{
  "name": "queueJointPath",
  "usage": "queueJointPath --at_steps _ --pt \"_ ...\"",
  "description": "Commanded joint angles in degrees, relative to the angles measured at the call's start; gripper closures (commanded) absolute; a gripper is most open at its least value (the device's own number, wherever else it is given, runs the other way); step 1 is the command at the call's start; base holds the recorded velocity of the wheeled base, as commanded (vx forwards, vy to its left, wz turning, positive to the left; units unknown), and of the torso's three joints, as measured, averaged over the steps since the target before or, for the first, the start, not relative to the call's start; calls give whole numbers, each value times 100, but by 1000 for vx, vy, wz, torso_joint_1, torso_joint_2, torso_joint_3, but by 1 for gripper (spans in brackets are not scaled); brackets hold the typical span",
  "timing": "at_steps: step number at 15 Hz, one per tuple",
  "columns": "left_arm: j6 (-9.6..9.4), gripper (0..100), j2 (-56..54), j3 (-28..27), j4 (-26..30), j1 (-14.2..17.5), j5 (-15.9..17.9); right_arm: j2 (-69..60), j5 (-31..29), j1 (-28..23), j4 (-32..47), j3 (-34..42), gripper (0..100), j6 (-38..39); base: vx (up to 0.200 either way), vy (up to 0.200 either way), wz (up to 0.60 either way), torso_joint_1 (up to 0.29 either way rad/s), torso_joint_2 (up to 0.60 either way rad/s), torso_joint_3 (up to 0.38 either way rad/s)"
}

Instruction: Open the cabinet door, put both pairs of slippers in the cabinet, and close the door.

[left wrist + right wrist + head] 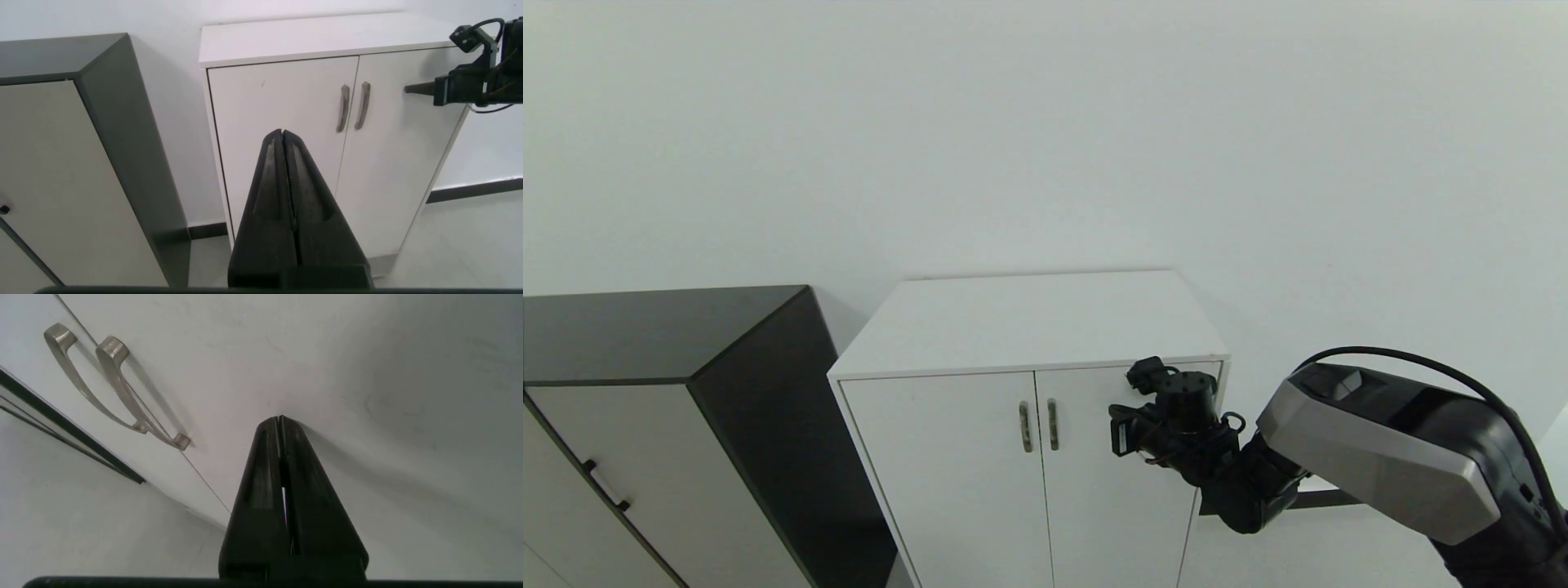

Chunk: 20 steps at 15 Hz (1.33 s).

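Observation:
The white cabinet (pixel 1029 322) stands against the wall with both doors closed. Two metal handles (pixel 1039 425) sit side by side at the middle seam. My right gripper (pixel 1117 431) is shut with nothing in it, at the upper part of the right door (pixel 1111 506), a short way right of the handles. In the right wrist view its tips (pixel 280 423) are at or just off the door surface, with the handles (pixel 122 388) off to one side. My left gripper (pixel 282 135) is shut and empty, held back from the cabinet (pixel 278 90) and pointing at its left door.
A dark cabinet (pixel 662 335) with a light front and a black handle (pixel 605 486) stands close on the left of the white one, with a narrow gap between them. A plain wall is behind. Floor and a dark baseboard (pixel 474 192) lie right of the cabinet.

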State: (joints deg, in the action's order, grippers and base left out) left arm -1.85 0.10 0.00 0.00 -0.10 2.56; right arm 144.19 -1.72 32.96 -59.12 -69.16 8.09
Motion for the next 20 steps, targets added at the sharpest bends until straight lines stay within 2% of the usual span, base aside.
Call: queueJointPath --at_steps 1,5,8,9,11,13,16,18,20 --pt "1 100 -1 0 -9 1 -1 -163 5 26 -11 166 100 -1 0 0 0 0 0 0" --pt "1 100 -1 0 0 1 -1 -1358 -21 158 -257 1510 100 17 0 0 0 0 0 0" --pt "1 100 -1 0 0 1 -1 -2264 -452 184 -574 2592 100 17 0 0 0 0 0 0" --pt "1 100 -1 0 -9 1 -1 -2817 -531 184 -829 3339 100 8 0 0 0 0 0 0" --pt "27 100 -1 0 -9 1 -19 -3600 -549 175 -1031 4314 100 -18 0 0 0 0 0 0" --pt "124 100 -1 0 -9 1 -36 -4487 -663 26 -996 5105 100 -27 0 0 0 0 0 0" --pt "133 100 -1 0 -9 1 -36 -5375 -1366 -422 -1005 6177 100 -300 0 0 0 0 0 0" --pt "97 100 -1 0 -9 1 -36 -5990 -1524 -651 -987 6916 100 -493 0 0 0 0 0 0" --pt "106 100 -1 0 -9 1 -36 -6843 -1981 -835 -99 6907 100 -528 0 0 0 0 0 0"
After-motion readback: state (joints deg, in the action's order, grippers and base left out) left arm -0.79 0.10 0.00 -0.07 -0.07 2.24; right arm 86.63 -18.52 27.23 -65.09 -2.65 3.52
